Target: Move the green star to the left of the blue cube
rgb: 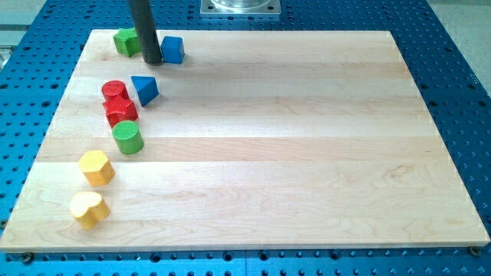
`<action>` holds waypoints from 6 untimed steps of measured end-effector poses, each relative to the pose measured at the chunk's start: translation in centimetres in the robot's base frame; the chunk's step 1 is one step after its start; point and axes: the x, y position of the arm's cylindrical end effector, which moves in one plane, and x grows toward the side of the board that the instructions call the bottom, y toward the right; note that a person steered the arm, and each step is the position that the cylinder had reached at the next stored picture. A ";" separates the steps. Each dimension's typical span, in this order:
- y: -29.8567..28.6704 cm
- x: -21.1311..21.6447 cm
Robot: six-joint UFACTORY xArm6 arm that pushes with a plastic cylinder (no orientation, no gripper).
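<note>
The green star lies at the view's top left of the wooden board, partly hidden behind the dark rod. The blue cube sits just to the right of the rod. My tip rests on the board between the two, touching or nearly touching both; the star is on its left and the cube on its right.
A blue triangular block, a red cylinder, a red star-like block, a green cylinder, a yellow hexagon and a yellow heart-like block run down the board's left side. The board lies on a blue perforated table.
</note>
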 end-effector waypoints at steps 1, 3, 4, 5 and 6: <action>-5.2 0.1; -13.4 -0.8; -9.9 -5.6; -6.1 -6.4; -3.3 -6.4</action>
